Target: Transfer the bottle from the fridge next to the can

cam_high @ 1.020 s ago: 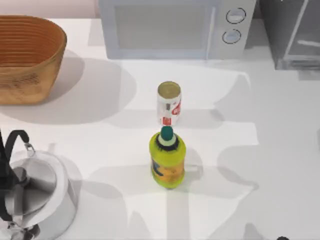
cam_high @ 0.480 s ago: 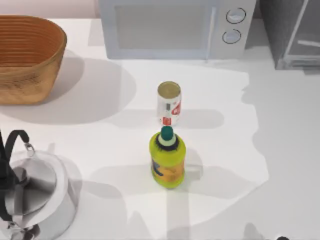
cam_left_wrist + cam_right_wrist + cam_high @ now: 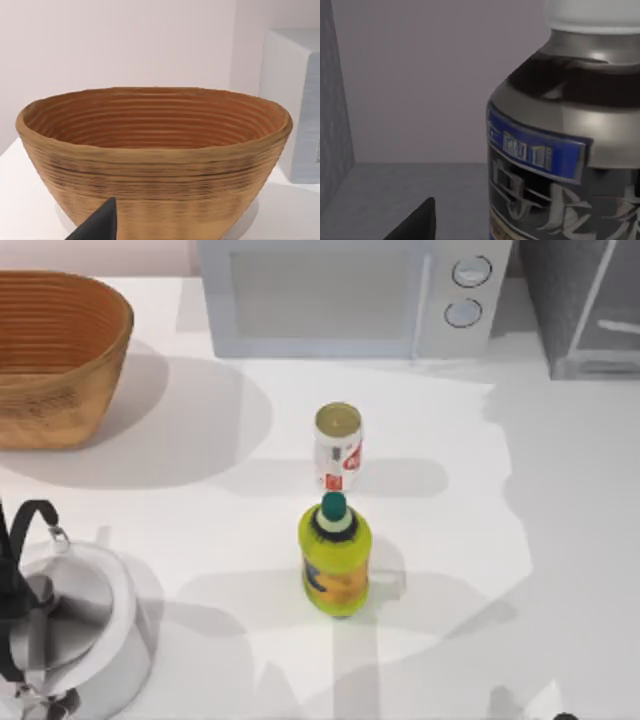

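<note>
Bottle [image 3: 560, 150] stands inside fridge [image 3: 585, 310], at table's one o'clock corner, close before right gripper; grip state cannot be told. Recommendation: square up on body, clamp below shoulder, withdraw level toward can [image 3: 338, 448].

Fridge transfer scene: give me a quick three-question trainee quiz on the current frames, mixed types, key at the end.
1. True or false: the can stands behind the yellow-green bottle, toward the microwave.
2. In the right wrist view, the bottle is: A) lying on the table, B) upright inside the fridge, C) in the basket.
3. Fill in: the left wrist view faces the ____.

Key: 1 true; 2 B; 3 basket.
</note>
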Robot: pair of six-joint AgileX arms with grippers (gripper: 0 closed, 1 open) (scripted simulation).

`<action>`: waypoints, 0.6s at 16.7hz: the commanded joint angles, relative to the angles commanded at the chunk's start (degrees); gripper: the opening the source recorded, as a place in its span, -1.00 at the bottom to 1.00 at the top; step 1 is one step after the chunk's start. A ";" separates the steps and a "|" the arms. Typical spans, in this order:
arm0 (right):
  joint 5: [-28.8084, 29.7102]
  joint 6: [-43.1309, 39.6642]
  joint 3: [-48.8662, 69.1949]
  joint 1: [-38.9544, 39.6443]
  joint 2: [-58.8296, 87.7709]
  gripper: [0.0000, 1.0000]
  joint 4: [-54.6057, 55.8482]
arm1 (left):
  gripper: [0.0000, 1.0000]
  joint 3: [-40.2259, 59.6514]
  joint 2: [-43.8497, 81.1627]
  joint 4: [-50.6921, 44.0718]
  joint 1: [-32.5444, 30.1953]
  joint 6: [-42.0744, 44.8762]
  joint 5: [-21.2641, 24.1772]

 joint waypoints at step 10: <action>0.86 -0.05 9.02 0.83 4.81 0.85 -4.24 | 1.00 0.00 0.00 0.00 0.00 0.00 0.00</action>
